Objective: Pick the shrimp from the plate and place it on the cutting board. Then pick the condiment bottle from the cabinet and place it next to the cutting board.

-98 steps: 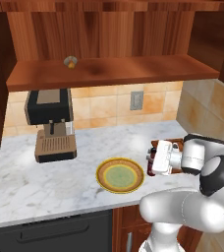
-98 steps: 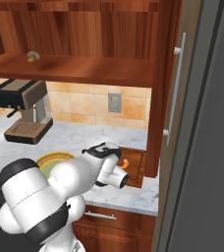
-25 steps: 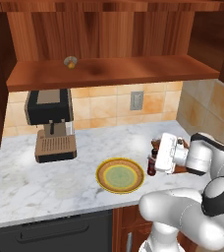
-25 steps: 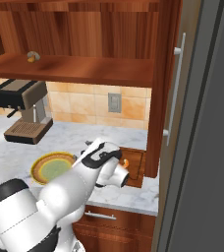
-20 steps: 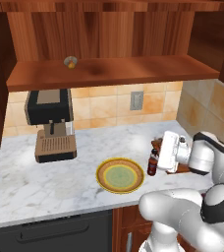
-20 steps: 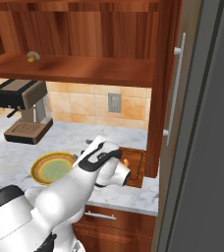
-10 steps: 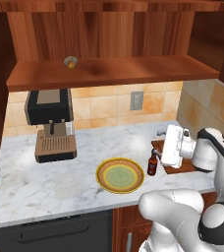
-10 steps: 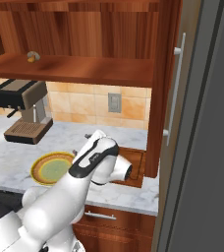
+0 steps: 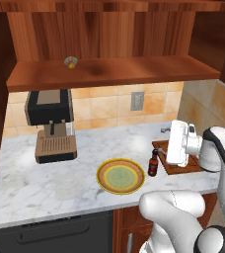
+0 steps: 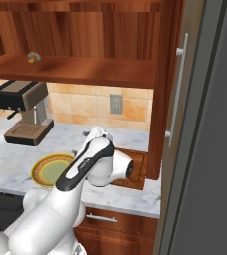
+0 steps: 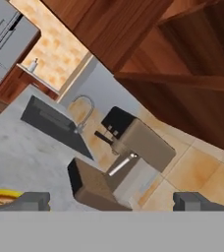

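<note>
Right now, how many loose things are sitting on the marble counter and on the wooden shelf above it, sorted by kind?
Coffee machine: 1
Plate: 1
Condiment bottle: 1
Cutting board: 1
Small round yellowish object on the shelf: 1
Total: 5

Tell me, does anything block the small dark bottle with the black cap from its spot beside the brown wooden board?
Nothing visible does. The small dark brown-red condiment bottle already stands upright on the marble counter, close to the left edge of the dark brown wooden cutting board, between it and the round yellow-rimmed plate.
</note>
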Motion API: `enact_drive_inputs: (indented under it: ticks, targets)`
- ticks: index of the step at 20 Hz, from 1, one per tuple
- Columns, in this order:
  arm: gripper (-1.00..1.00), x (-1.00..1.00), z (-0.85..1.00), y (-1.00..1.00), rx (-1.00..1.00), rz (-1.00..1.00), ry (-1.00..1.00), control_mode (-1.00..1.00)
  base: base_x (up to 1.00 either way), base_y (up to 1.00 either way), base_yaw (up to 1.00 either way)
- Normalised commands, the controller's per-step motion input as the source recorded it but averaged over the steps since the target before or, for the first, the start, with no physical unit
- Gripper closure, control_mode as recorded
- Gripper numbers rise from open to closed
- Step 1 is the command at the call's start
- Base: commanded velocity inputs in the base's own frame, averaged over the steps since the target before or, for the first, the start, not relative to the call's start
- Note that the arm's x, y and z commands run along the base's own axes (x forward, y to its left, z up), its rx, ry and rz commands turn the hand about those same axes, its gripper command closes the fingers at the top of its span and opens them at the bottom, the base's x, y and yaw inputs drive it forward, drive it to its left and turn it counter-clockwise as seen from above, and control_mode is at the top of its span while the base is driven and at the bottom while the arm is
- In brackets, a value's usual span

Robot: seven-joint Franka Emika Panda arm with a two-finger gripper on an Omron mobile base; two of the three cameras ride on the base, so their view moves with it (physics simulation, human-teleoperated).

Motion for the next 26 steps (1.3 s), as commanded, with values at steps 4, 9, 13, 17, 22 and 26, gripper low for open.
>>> enact_drive_inputs:
  ticks: [4,9,13,17,22,26]
  targets:
    - [-1.0,-0.32,0.26,0.0,-0.15,0.0,-0.09,-1.0,0.0,0.0,0.0]
    - [-1.0,-0.52,0.17,-0.01,-0.21,0.0,-0.12,-1.0,0.0,0.0,0.0]
    - [-1.0,-0.65,0.03,0.0,-0.27,0.0,-0.21,-1.0,0.0,0.0,0.0]
    - [-1.0,-0.58,0.04,0.0,-0.3,-0.01,-0.18,-1.0,0.0,0.0,0.0]
    - [-1.0,-0.48,0.08,0.18,-0.37,-0.05,-0.21,-1.0,0.0,0.0,0.0]
    - [-1.0,-0.47,0.1,0.18,-0.38,-0.07,-0.22,-1.0,0.0,0.0,0.0]
